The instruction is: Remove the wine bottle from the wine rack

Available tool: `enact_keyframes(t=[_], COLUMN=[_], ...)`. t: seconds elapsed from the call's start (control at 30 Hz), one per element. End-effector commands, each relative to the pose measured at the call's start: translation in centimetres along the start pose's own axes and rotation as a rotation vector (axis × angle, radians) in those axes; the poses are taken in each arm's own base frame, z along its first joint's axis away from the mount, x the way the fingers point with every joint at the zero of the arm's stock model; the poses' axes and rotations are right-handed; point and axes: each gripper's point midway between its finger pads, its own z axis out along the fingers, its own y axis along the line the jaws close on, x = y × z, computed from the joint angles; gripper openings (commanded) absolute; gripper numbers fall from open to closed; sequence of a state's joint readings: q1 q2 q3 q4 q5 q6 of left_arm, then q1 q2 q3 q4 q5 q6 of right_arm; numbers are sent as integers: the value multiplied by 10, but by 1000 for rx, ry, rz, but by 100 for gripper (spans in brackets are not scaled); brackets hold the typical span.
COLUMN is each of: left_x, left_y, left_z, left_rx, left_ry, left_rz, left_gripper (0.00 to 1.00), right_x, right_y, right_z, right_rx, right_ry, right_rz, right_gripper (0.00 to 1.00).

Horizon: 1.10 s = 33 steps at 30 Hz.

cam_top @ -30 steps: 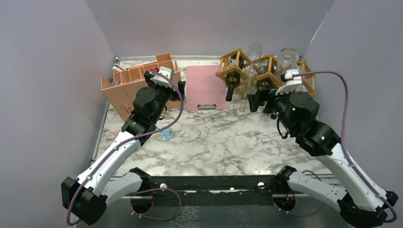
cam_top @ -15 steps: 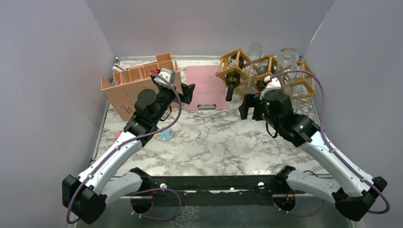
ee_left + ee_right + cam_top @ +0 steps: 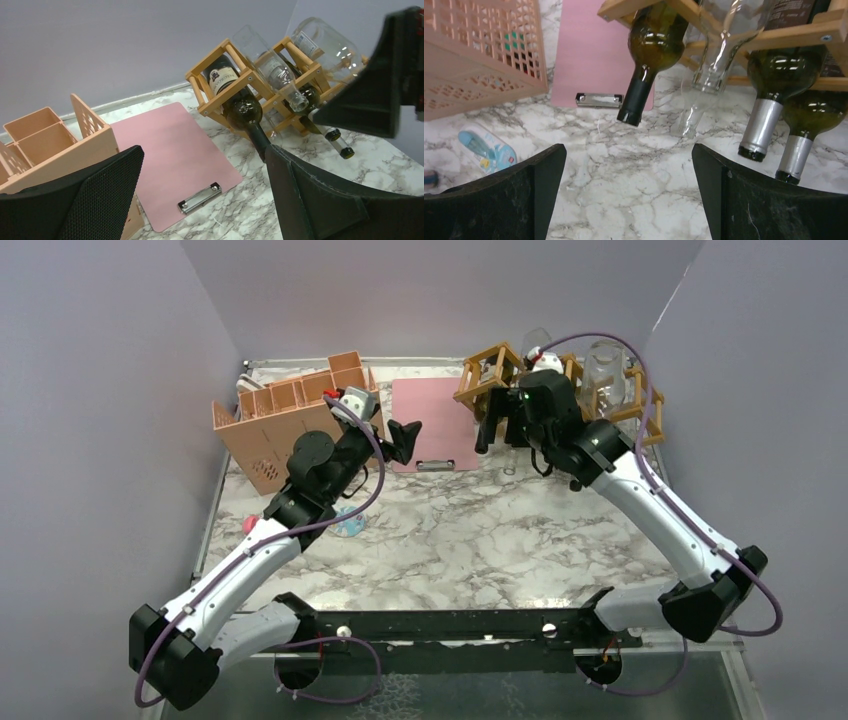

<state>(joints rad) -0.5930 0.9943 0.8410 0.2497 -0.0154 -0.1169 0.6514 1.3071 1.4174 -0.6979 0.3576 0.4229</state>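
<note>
the golden-brown wooden lattice wine rack [image 3: 484,362] stands at the far right of the white marble-patterned table [image 3: 480,530], close to the back wall. in its leftmost diamond cell lies a dark green glass wine bottle with a black-capped neck [image 3: 655,39]. the bottle tilts down, and its mouth pokes out of the front of the rack over the table. beside it in the rack sit a clear glass bottle [image 3: 724,30] and two dark bottles with silver-capped necks [image 3: 763,122].

the right gripper [image 3: 628,150] hovers just in front of the rack's left end. its black jaws are spread wide and hold nothing. in the right wrist view the dark bottle's neck lies in line with the gap between the fingers, beyond their tips and not touching them.

the left gripper [image 3: 404,436] hangs over the left edge of a flat pink clipboard with a metal clip [image 3: 432,420]. its jaws are spread wide too, with nothing between them. just to its left stands a salmon-pink perforated compartment box [image 3: 262,430]. a small light-blue object [image 3: 486,147] lies on the marble in front of that box.
</note>
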Motion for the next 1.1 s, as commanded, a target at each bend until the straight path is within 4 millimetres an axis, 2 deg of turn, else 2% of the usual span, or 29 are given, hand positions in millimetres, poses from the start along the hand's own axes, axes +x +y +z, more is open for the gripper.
enact_keyframes(t=[0.0,0.17,0.33,0.47,0.8,1.07], left_x=[-8,-9,-9,-8,-5,-3], left_y=[-10,-14,-15,-17,-22,-20], left_z=[-1,-2,-3,-3,-3,-2], left_rx=[34,40,36,43,56,50], left_ry=[-38,-41,-42,-41,-32,-26], left_rz=[-13,-9,-7,-3,3,8], left_gripper=[99,99,99,99,99,99], right_x=[-15,-30,-34,-30,-23,-17], right_y=[-23,-38,-53,-54,-66,-70], right_z=[15,31,52,66,98,113], right_rx=[108,129,98,58,93,130], right_ry=[24,15,47,90,96,132], right_rz=[42,100,184,216,198,259], right_gripper=[99,99,99,99,99,99])
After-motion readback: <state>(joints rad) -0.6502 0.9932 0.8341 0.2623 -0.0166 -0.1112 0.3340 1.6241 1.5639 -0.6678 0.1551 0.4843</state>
